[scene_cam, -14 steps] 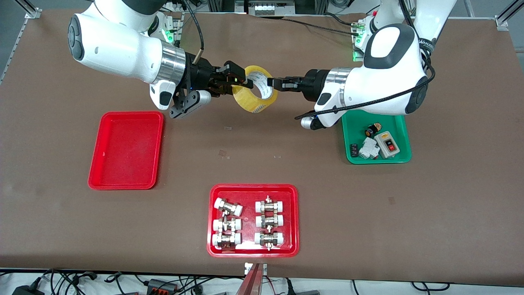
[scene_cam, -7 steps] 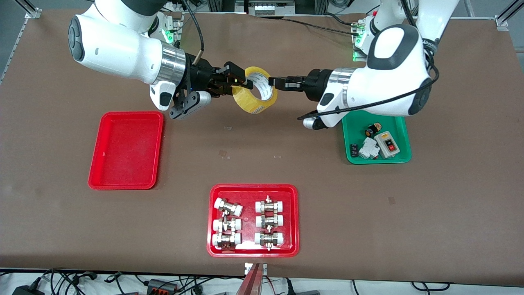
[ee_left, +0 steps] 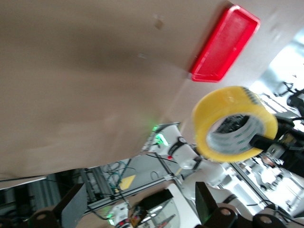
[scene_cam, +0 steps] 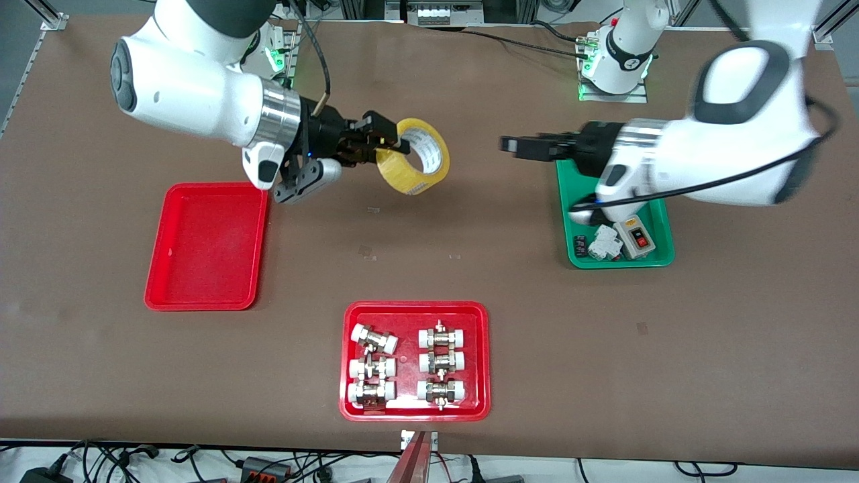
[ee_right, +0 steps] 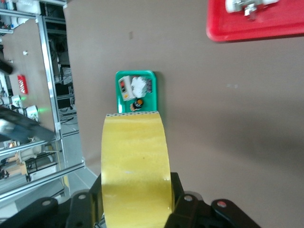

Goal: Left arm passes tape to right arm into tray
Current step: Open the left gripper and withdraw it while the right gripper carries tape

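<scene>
One roll only: the tape [scene_cam: 413, 156] hangs over the tabletop [scene_cam: 470, 221], pinched through its wall by the right pincer [scene_cam: 389, 142]; left pincer [scene_cam: 513, 144] spread and empty; light, stiff, slick, so grip across the band.

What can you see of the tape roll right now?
The tape is a wide roll of translucent yellowish packing tape with a pale printed core and a large round hole. It hangs tilted in the air over bare table, pinched through its wall by the right gripper. Nothing else touches it; the left gripper is open, apart.
</scene>
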Controlling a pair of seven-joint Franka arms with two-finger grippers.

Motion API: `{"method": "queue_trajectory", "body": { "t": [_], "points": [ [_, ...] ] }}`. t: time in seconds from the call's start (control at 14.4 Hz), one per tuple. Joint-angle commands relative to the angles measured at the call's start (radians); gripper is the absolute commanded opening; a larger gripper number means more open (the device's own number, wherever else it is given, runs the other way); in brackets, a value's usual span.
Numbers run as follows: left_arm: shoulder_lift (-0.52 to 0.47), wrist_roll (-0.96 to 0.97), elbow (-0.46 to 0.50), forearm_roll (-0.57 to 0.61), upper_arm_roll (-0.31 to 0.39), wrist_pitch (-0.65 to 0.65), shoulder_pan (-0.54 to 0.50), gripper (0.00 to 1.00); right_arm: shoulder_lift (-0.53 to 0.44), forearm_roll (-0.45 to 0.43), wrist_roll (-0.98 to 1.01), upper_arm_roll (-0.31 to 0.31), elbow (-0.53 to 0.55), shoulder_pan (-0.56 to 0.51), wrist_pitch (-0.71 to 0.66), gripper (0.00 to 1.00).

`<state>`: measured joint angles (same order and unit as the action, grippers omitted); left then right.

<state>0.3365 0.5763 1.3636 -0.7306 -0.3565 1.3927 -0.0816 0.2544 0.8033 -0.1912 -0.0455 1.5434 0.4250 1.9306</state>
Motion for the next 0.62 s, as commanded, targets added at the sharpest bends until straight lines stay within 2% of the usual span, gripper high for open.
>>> {"method": "queue_trajectory", "body": {
  "t": [0.0,0.14,0.28,0.35,0.49,0.56],
  "points": [
    [0.003,-0.019,-0.089,0.133,-0.009,-0.087,-0.072,1.0,0.049,0.013,0.036,-0.004,-0.009,-0.11,-0.045,0.33],
    [0.003,-0.094,-0.127,0.251,-0.006,-0.118,-0.089,1.0,0.087,0.002,0.062,-0.004,-0.009,-0.216,-0.112,0.33],
    [-0.001,-0.221,-0.161,0.424,-0.012,-0.165,-0.096,1.0,0.141,-0.009,0.091,-0.004,-0.008,-0.354,-0.18,0.33],
    [-0.026,-0.328,-0.159,0.506,-0.007,-0.178,-0.096,1.0,0.167,-0.036,0.108,-0.004,-0.008,-0.432,-0.208,0.33],
    [-0.045,-0.5,-0.15,0.588,-0.001,-0.182,-0.107,1.0,0.233,-0.119,0.204,-0.004,-0.009,-0.532,-0.255,0.33],
    [-0.059,-0.566,-0.147,0.636,-0.001,-0.198,-0.107,1.0,0.259,-0.127,0.261,-0.004,-0.008,-0.579,-0.268,0.33]
  ]
}}
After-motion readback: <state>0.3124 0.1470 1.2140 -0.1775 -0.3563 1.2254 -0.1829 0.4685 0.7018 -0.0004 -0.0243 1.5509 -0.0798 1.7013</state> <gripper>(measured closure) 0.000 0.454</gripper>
